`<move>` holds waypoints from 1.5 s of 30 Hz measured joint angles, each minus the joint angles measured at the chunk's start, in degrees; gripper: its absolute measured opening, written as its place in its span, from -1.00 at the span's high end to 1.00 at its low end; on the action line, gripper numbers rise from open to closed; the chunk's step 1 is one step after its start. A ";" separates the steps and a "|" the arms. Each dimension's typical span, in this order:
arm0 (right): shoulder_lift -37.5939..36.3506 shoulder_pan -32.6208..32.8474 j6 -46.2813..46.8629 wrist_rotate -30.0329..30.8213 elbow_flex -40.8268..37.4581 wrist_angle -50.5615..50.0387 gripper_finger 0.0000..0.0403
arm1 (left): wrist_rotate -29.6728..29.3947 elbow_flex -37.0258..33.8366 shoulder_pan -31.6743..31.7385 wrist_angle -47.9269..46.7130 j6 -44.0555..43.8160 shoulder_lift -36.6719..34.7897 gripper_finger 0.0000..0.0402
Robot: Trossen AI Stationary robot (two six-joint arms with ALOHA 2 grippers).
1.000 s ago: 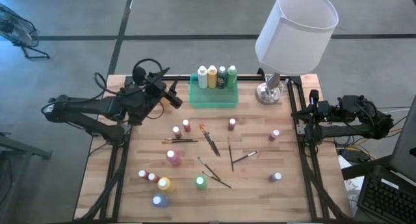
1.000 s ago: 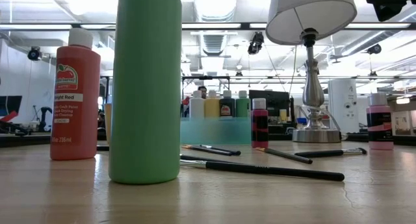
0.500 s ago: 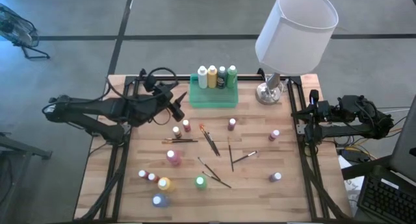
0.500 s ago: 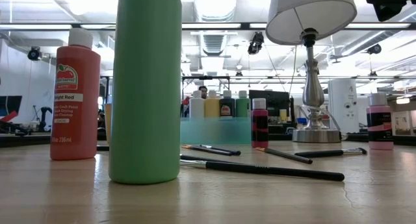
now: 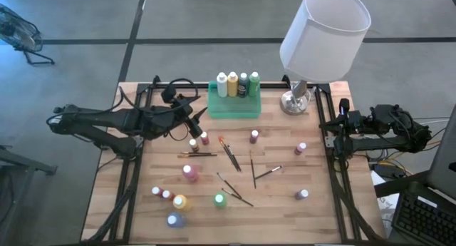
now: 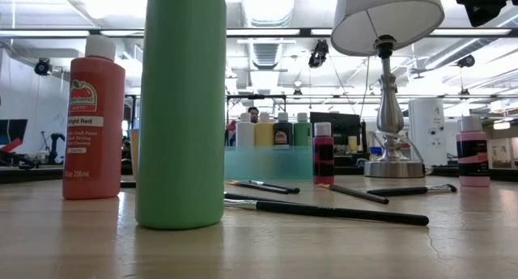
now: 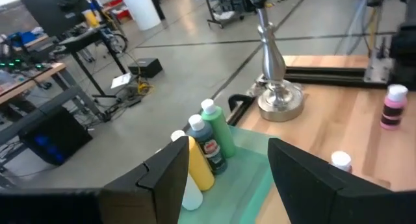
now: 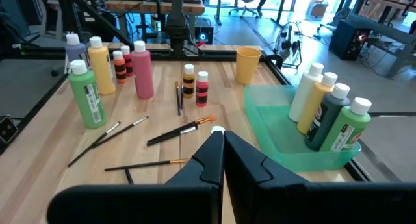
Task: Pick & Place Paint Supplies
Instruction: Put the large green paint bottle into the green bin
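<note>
Four paint bottles [image 5: 238, 83] (white, yellow, dark green, green) stand in the green tray [image 5: 234, 108] at the table's far middle. Several more bottles stand loose on the wood, such as a pink one [image 5: 190, 173], a green one [image 5: 219, 200] and a red one [image 6: 94, 121]. Several thin brushes [image 5: 229, 155] lie flat among them. My left gripper [image 5: 199, 118] hovers open and empty just left of the tray; its wrist view shows the tray's bottles [image 7: 207, 149] between its fingers. My right gripper [image 8: 221, 152] is shut and empty at the table's right edge.
A lamp with a white shade [image 5: 325, 31] stands on its metal base [image 5: 295, 102] right of the tray. A small orange cup [image 8: 247, 64] sits by the tray's far end in the right wrist view. Dark rails run along the table's left and right sides.
My left gripper has sunk and swung a little toward the table's near edge, beside the tray's left end, turning at the wrist and levelling out. It stays open and empty. Nothing on the table has moved.
</note>
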 joint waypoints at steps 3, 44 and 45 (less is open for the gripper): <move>0.00 0.00 0.01 -0.01 0.00 0.00 0.96 | 2.88 -0.03 -0.02 -1.73 0.00 0.04 -0.07; 0.01 -0.01 0.00 0.00 0.00 0.01 0.96 | 26.34 -0.05 1.10 -11.69 -1.10 1.48 -0.07; 0.01 -0.02 -0.01 -0.01 0.00 0.01 0.96 | 28.16 -0.04 1.11 -11.55 -1.90 1.62 -0.07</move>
